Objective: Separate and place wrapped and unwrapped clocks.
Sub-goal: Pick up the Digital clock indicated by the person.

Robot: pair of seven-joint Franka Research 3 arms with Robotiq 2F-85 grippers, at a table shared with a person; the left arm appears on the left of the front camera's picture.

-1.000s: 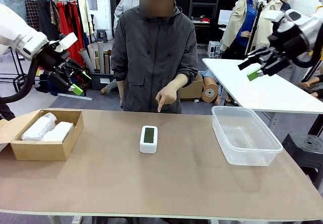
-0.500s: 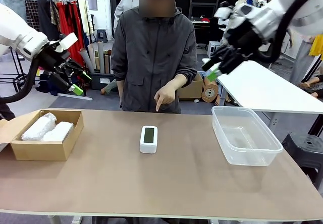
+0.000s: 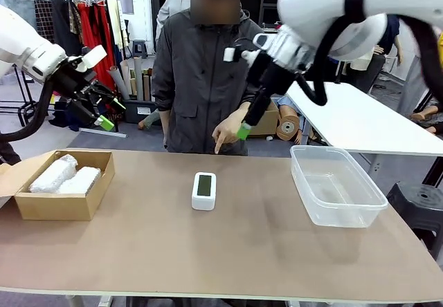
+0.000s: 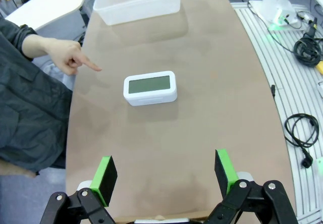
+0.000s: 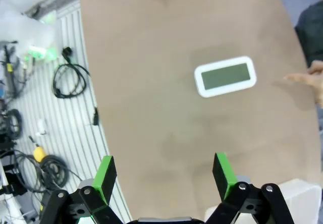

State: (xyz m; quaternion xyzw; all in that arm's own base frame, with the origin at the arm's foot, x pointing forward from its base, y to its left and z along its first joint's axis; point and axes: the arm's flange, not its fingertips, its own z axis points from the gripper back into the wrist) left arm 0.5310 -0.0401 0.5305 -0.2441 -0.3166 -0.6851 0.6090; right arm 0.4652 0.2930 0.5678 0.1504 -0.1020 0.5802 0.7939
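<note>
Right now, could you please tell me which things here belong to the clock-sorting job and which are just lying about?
Job: bare clock, two wrapped clocks in the cardboard box, clear tub.
Lying about: clothes rack, white side table, floor cables.

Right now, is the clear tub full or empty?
Empty: the clear tub has a bare bottom; the unwrapped clock lies on the table outside it.

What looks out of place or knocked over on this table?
Nothing stands out. The bare clock lies flat mid-table, two wrapped bundles sit side by side in the cardboard box, and the clear tub stands upright.
</note>
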